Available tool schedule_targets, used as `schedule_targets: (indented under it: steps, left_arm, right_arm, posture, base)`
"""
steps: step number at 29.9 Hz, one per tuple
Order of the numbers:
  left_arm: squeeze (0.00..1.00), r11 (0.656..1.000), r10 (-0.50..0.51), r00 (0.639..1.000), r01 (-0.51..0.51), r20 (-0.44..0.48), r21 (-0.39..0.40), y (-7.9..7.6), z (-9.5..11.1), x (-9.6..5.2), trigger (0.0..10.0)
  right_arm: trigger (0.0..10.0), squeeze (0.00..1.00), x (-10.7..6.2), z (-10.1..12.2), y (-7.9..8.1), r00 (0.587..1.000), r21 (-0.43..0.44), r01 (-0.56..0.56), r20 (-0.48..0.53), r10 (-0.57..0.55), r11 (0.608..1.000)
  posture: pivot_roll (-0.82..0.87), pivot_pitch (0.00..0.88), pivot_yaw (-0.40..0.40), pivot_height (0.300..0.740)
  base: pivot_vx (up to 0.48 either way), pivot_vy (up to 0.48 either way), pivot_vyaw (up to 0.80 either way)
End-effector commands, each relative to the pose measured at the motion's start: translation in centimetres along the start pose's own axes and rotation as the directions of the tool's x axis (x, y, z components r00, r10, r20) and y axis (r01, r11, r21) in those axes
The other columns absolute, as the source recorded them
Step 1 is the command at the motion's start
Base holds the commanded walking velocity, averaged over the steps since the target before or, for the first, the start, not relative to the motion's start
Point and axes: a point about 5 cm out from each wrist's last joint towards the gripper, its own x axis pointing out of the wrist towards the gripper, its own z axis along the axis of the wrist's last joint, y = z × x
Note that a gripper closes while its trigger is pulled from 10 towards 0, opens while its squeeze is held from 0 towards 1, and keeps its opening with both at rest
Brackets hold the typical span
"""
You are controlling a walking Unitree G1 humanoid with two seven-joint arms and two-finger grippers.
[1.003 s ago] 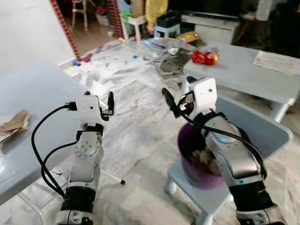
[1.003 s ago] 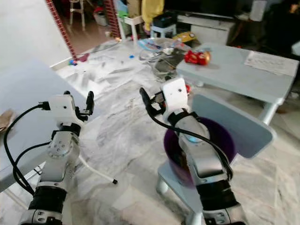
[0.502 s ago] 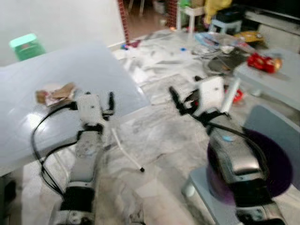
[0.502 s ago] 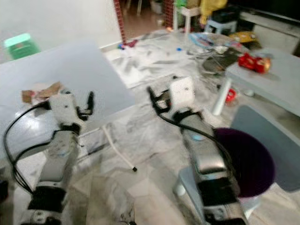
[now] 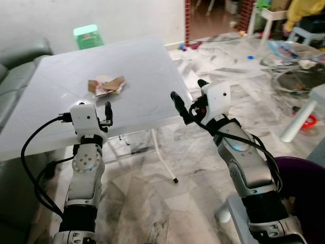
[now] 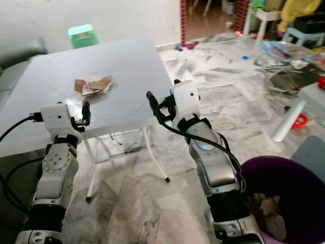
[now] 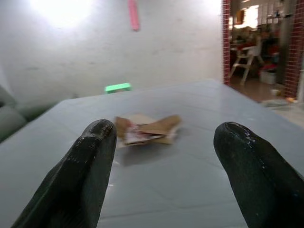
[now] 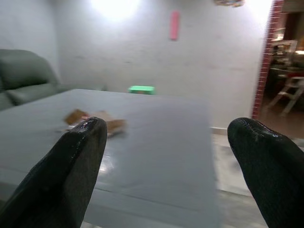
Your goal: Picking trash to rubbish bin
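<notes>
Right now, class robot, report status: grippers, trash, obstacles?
Left gripper open, empty. Right gripper open, empty. Cardboard trash on white table, untouched. Purple bin at right.

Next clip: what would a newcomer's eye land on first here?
The crumpled brown trash lying alone on the white table, straight ahead. Both arms are raised toward it, with the left claw and right claw open and empty. At the lower right stands a purple bin with scraps already inside.
</notes>
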Motion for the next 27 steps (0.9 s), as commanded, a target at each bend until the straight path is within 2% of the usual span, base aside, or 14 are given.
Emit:
schedule_targets:
  steps: [1,6,8,16,20,27]
  left_arm:
    - [0.0,1.0,0.009,1.0,-0.009,0.012,0.01,0.3,0.5,0.2,10.0]
    - [0.0,1.0,-0.016,1.0,0.016,0.025,-0.003,-0.5,0.7,0.1,10.0]
    - [0.0,0.999,-0.026,0.999,0.028,0.032,-0.035,-1.3,0.7,0.2,10.0]
    - [0.0,0.996,-0.006,0.999,0.01,0.036,-0.092,-2.4,0.7,0.3,10.0]
    - [0.0,0.995,0.006,0.999,-0.002,0.031,-0.103,-2.5,0.5,0.0,10.0]
    - [0.0,0.995,0.023,1.0,-0.022,0.015,-0.1,-1.8,0.2,0.1,10.0]
  right_arm:
    - [10.0,0.0,0.3,0.7,0.1,0.999,0.001,-0.001,0.035,0.001,1.0]
    - [10.0,0.0,0.7,1.7,0.0,0.997,-0.071,-0.003,0.082,0.009,0.997]
    - [10.0,0.0,1.1,2.0,-0.1,0.996,-0.076,-0.001,0.088,0.007,0.997]
    - [10.0,0.0,1.8,2.3,0.1,0.995,-0.091,-0.04,0.086,0.048,0.995]
    - [10.0,0.0,2.0,2.4,0.4,0.994,-0.095,-0.057,0.087,0.065,0.994]
    - [10.0,0.0,2.5,2.6,1.2,0.992,-0.101,-0.067,0.104,0.078,0.993]
  posture:
    - [-0.04,0.01,0.08,0.74]
    - [-0.04,0.005,0.067,0.74]
    - [-0.05,0.0,0.053,0.74]
    - [-0.06,0.0,-0.009,0.74]
    - [-0.06,0.0,-0.015,0.74]
    - [-0.05,0.0,-0.006,0.74]
  base:
    - [0.0,0.0,0.0]
    - [0.0,0.0,0.0]
    - [0.0,0.0,0.0]
    - [0.0,0.0,0.0]
    - [0.0,0.0,0.0]
    - [0.0,0.0,0.0]
